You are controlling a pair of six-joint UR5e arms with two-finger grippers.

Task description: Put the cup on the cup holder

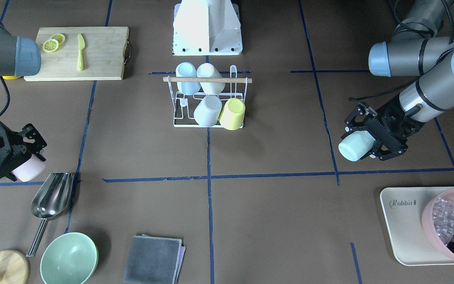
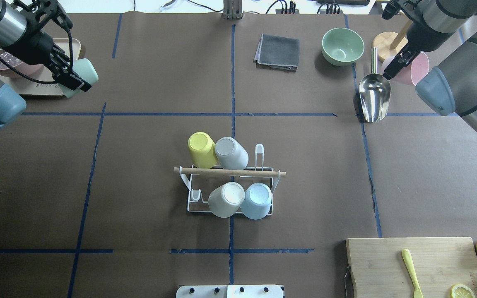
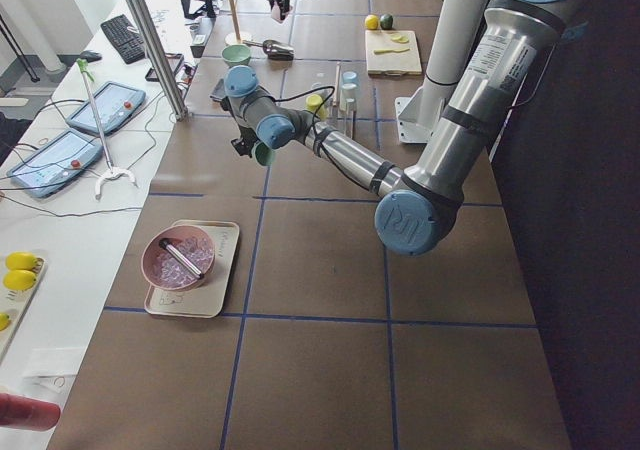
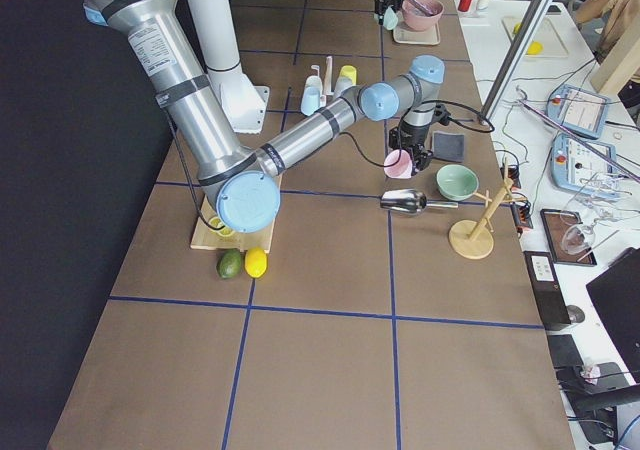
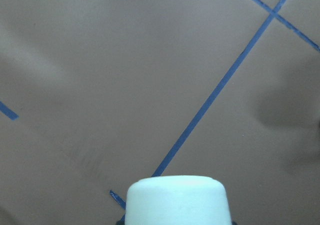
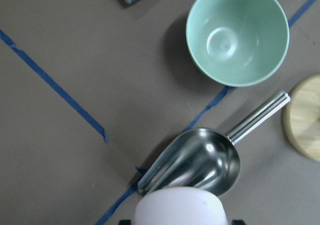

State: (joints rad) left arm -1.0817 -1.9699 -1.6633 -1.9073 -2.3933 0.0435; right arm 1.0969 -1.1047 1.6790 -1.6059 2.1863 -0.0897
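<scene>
The cup holder (image 1: 207,79) is a white wire rack with a wooden rod handle at the table's middle, also in the overhead view (image 2: 230,172). It carries a yellow cup (image 1: 233,113), a grey cup (image 1: 208,111), a white cup (image 1: 210,78) and a light blue cup (image 1: 187,77), all upside down. My left gripper (image 1: 363,144) is shut on a mint cup (image 1: 354,146), held on its side above the table, far from the rack; the cup also shows in the left wrist view (image 5: 177,200). My right gripper (image 1: 26,157) is shut on a pink cup (image 1: 29,169), also away from the rack.
A steel scoop (image 1: 51,197), green bowl (image 1: 69,258) and wooden stand (image 1: 0,268) lie near the right gripper. A grey cloth (image 1: 154,259) lies beside them. A tray (image 1: 404,221) with a pink bowl of ice (image 1: 447,225) sits near the left gripper. A cutting board (image 1: 101,53) is by the robot.
</scene>
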